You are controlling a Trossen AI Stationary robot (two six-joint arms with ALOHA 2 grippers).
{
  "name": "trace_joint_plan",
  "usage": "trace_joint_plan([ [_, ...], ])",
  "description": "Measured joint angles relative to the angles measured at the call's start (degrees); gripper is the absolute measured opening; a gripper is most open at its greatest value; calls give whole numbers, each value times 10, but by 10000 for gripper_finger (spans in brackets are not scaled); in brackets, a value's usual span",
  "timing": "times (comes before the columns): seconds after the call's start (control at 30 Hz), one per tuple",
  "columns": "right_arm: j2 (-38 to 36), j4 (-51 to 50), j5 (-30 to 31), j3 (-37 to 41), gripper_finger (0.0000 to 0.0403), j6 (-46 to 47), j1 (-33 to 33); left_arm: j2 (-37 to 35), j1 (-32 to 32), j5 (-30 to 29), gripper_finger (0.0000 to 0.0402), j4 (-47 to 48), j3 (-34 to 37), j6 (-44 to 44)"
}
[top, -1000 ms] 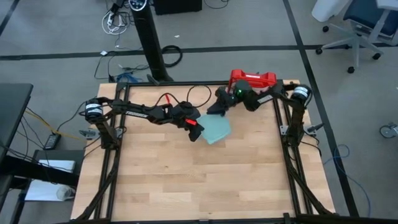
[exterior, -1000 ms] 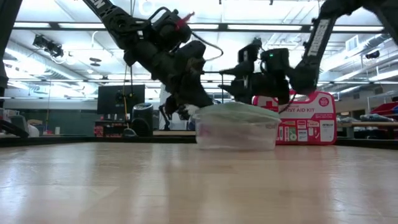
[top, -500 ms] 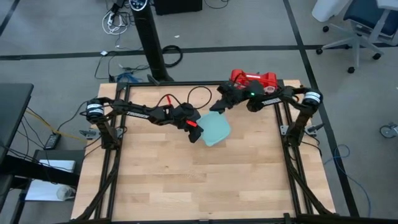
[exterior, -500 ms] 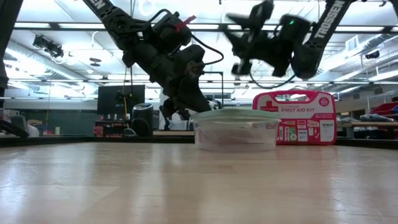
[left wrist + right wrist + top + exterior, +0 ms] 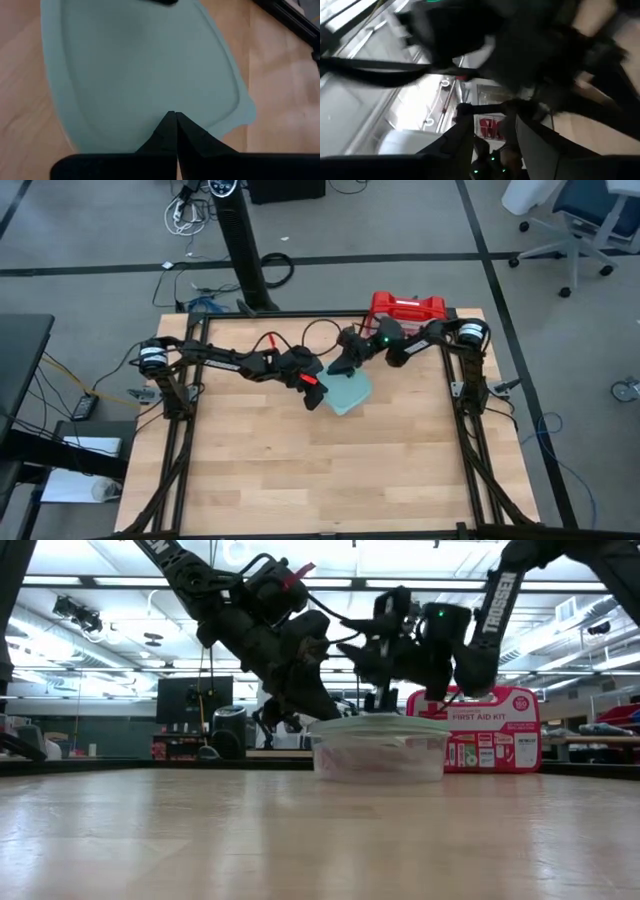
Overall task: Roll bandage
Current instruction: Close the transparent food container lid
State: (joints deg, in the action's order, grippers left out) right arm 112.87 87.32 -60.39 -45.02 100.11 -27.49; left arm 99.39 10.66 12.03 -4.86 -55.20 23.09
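A clear plastic food container point(image 5: 378, 748) with a pale teal lid point(image 5: 347, 389) sits on the wooden table point(image 5: 320, 470); take it as the landmark. Through its cloudy wall in the low view the contents are only a faint blur, so what lies inside cannot be told, and the bandage cannot be made out in any view.

Behind the container stands a red first-aid case point(image 5: 488, 727), its white lettering reading "FIRST AID KIT"; smaller labels on its face are too small to read. From above the case point(image 5: 407, 307) shows only its red top and no writing. "TROSSEN" runs along the right arm in the low view.

The left gripper point(image 5: 172, 122) hangs just over the lid's edge, its two dark fingers pressed together with nothing between them. The right gripper point(image 5: 345, 360) hovers above the container's far edge, towards the case; its own wrist view shows its fingers point(image 5: 457, 131) parted partway and holding nothing.
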Motion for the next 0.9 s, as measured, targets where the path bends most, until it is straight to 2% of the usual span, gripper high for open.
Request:
trace_joint_plan([
  [0.13,-23,12,-4,-11,149,64,8,0,0,-1,1,3,0,0],
  [0.27,-57,3,22,-17,149,70,12,0,0,-5,1,0,0,-2],
  [0.33,-43,-75,14,-14,149,-2,3,0,-1,-6,1,-2,1,-2],
  [0.4,-4,-197,-1,7,149,-73,-8,0,-2,-18,1,-4,1,-4],
  [0.43,9,-192,-18,11,149,-96,-13,0,-2,-20,1,-3,1,-4],
  [0.47,17,-161,-8,20,149,-98,-15,0,-2,-20,1,-4,1,-5],
  [0.5,30,-90,-16,26,149,-73,-15,0,-2,-22,1,-4,1,-5],
  [0.57,33,11,14,29,149,-10,-9,0,-3,-27,1,-2,1,-5],
  [0.6,19,-11,19,28,149,3,-3,0,-6,-30,1,-3,2,-6],
  [0.77,-57,12,30,14,149,17,16,0,-11,-33,1,-17,2,-7],
  [0.9,-117,16,53,14,149,89,49,0,-12,-31,1,-15,2,-5],
])
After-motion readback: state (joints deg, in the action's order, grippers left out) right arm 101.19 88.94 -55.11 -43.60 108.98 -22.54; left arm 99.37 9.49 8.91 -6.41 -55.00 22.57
